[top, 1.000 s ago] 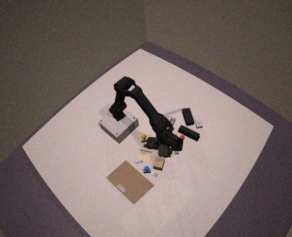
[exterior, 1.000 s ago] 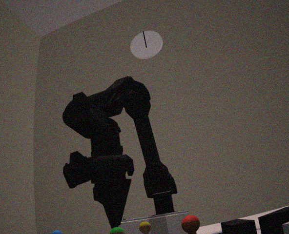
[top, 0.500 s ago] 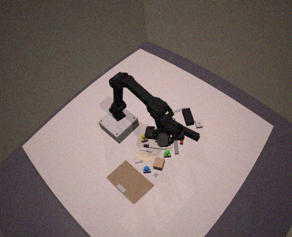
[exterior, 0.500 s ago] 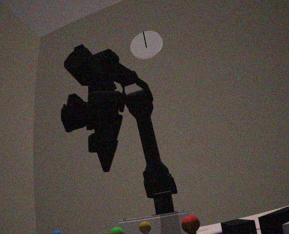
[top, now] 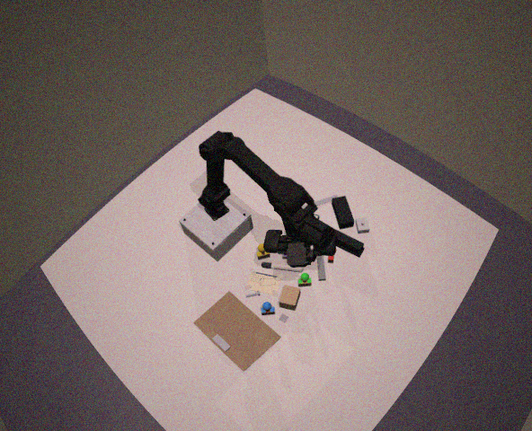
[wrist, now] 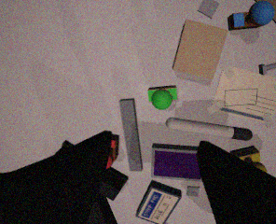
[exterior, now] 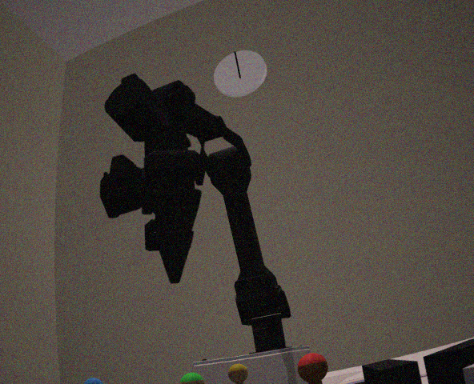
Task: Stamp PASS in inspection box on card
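Observation:
My gripper [exterior: 174,281] [wrist: 155,143] is open and empty, high above the bench. The green-knobbed stamp [top: 305,277] [exterior: 192,378] [wrist: 162,99] stands upright on the bench, apart from the fingers. The purple ink pad [wrist: 176,164] lies open below the fingers, its right edge partly hidden. The card [top: 257,287] [wrist: 269,89] lies right of the green stamp in the wrist view; I see no print inside its outlined box. Blue [top: 267,306] [wrist: 261,13], yellow [top: 261,249] [exterior: 238,373] and red [top: 330,258] [exterior: 312,366] stamps stand around. Stamp lettering is not readable.
A tan block [top: 289,296] [wrist: 200,49] stands near the card. A marker [wrist: 200,126] lies between card and pad. A grey bar [top: 321,268] [wrist: 131,135] lies left of the pad in the wrist view, a labelled stamp-pad box [wrist: 158,205] below it. A brown board [top: 238,329] lies farther off.

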